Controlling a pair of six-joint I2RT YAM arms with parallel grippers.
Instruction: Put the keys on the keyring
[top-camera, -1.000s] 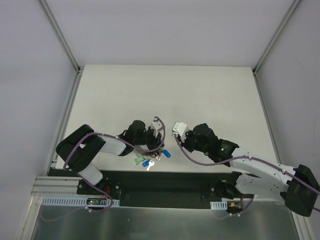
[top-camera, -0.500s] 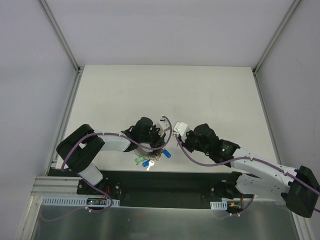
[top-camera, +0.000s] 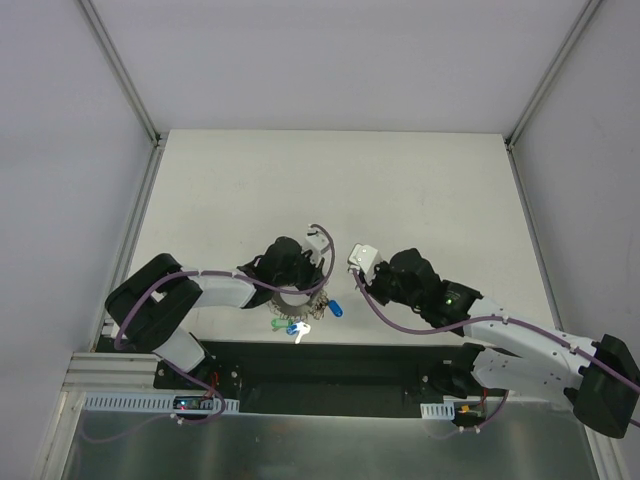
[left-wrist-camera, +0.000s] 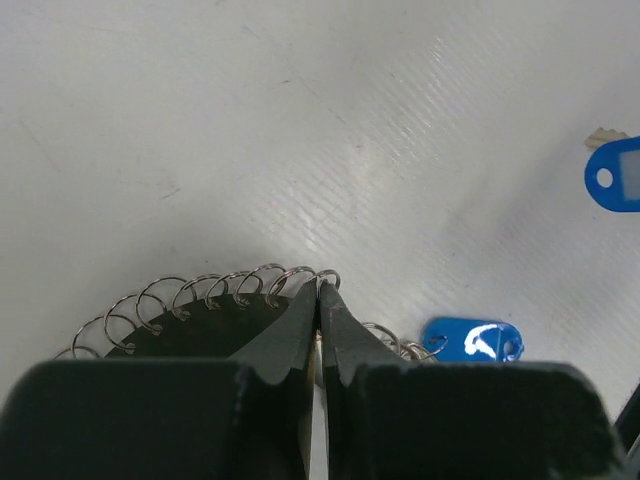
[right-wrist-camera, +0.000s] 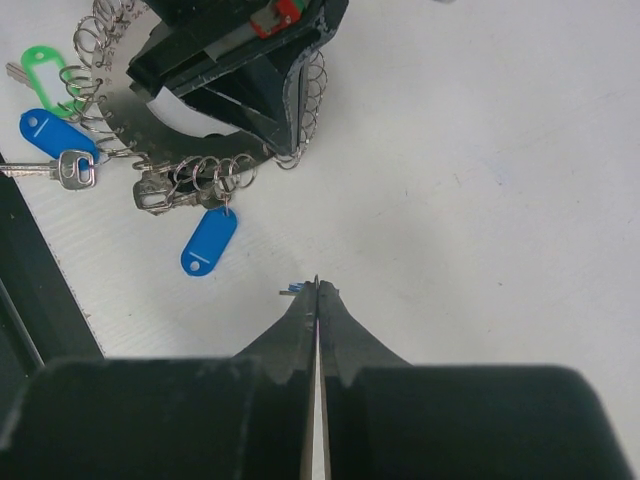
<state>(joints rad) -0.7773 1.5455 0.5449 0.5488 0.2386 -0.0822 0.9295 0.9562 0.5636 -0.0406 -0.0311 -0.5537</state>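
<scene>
Along one keyring (right-wrist-camera: 158, 135); perhaps four keys (right-wrist-camera: 75, 168).

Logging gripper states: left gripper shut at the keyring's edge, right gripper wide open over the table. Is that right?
No: the right gripper is shut, fingers pressed together, in the right wrist view. The left gripper is shut at the keyring's edge, as you said.

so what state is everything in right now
keyring: lying flat, pinched at one edge
left gripper: shut on the keyring's edge
right gripper: shut, nothing visibly held, away from the ring
blue tag: looks hooked on a ring loop
green tag: lying at the ring's rim, attachment unclear
</scene>
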